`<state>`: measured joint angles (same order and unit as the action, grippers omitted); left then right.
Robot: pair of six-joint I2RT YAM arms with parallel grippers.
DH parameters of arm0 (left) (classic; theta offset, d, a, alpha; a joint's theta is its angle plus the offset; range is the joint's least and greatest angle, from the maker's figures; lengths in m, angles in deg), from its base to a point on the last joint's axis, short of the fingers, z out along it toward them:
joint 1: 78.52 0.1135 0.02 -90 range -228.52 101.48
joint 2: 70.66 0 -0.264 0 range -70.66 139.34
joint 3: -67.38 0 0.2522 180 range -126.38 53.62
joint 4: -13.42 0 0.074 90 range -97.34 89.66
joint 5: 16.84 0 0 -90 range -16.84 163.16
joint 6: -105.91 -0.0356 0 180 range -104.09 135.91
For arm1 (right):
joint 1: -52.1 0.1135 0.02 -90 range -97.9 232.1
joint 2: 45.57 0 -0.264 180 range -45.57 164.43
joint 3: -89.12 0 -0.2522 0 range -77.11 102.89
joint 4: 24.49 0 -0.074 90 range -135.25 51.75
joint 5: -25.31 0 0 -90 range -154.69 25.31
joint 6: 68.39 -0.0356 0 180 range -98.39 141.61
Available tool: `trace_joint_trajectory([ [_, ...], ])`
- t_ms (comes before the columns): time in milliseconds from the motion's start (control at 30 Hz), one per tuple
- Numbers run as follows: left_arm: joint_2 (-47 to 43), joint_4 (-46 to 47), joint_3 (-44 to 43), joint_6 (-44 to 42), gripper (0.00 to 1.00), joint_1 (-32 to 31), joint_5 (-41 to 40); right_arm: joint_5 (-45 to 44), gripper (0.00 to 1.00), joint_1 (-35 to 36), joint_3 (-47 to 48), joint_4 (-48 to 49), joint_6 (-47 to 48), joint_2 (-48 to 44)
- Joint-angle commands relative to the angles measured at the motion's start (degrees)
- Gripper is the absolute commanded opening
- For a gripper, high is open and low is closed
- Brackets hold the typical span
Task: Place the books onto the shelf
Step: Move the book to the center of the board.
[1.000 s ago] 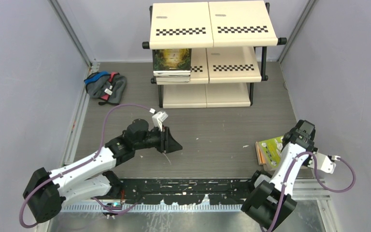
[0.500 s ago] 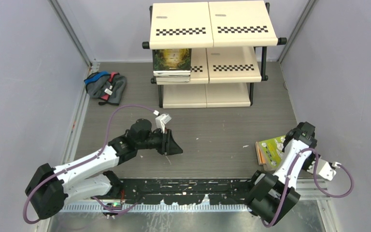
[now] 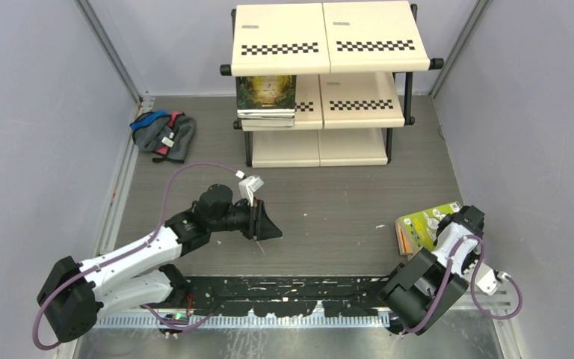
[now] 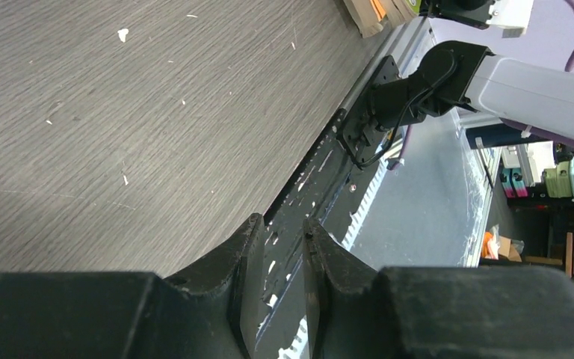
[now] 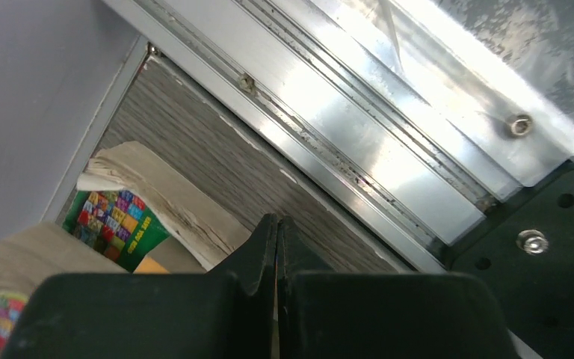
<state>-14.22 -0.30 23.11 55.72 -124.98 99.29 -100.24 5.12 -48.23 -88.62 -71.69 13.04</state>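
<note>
Lying just beside the right gripper [image 5: 276, 221], the books [image 3: 417, 229] suit that arm. Its jaws meet, empty; the left gripper [image 4: 278, 228], slightly parted, is empty too.

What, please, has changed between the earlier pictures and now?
The right arm folded down and back toward the near edge, bringing its shut, empty right claw low beside the loose books at the right; more of the lime green cover now shows. The left arm and left claw barely shifted. The stacked books on the shelf and the cloth bundle stayed put.
</note>
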Motion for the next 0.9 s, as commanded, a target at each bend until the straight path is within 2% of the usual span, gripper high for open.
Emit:
trace_joint_trajectory([
  [0,-0.73,0.75,-0.13,-0.08,0.26,-0.26,0.21,4.36,0.01,-2.62,-2.42,9.61,-0.87,1.66],
  [333,2.67,5.4,0.17,2.05,0.24,-0.21,0.11,9.26,0.01,-5.29,-3.94,19.76,1.88,10.82],
  [500,2.73,6.25,0.33,2.55,0.22,-0.21,-0.94,14.82,0.01,-5.32,-4.27,27.05,8.06,12.2],
  [633,2.87,7.53,0.53,3.06,0.21,-0.21,-1.66,19.19,0.01,-5.28,-1.18,28.24,13.02,18.16],
  [733,3.05,8.02,0.6,3.29,0.21,-0.21,-2.17,21.09,0.01,-3.95,-0.08,30.2,15.75,21.16],
  [867,2.81,8.48,0.83,3.52,0.2,-0.34,-3.01,19.39,0.01,0.37,0.61,30.33,15.88,20.12],
])
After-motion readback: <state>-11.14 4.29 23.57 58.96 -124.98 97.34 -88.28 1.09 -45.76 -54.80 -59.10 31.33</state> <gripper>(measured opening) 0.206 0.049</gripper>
